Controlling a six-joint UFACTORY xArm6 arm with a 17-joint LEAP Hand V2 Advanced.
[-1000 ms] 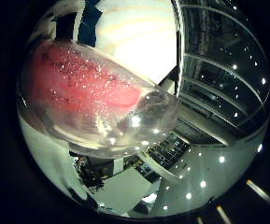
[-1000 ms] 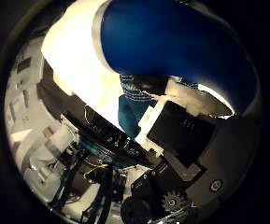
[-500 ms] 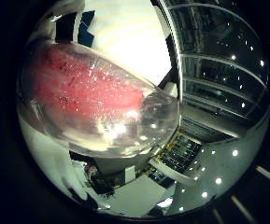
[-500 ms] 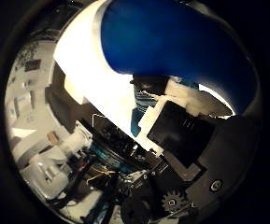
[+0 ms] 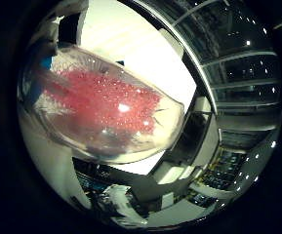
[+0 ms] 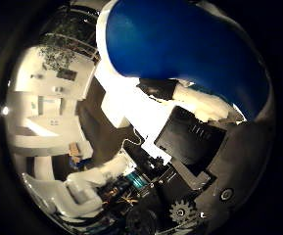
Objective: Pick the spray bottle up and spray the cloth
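Observation:
The spray bottle fills both palm views, so it lies close against my palm. Its clear body [image 5: 101, 114] holds red liquid with many small bubbles. Its blue spray head [image 6: 180, 44] shows in the thumb side view. My right hand [image 6: 195, 142] has white and black fingers [image 6: 202, 103] curled across the bottle just under the blue head. No cloth shows in either view.
Behind the bottle lie a bright white surface [image 5: 130, 44] and a dark ceiling with beams and small lights [image 5: 238, 73]. White shelving or walls [image 6: 43, 117] and part of the white arm [image 6: 82, 191] show in the thumb side view.
The whole background has swung in both views, so the camera has turned with the hand. The bottle keeps its place against the palm, and the red liquid has shifted inside it.

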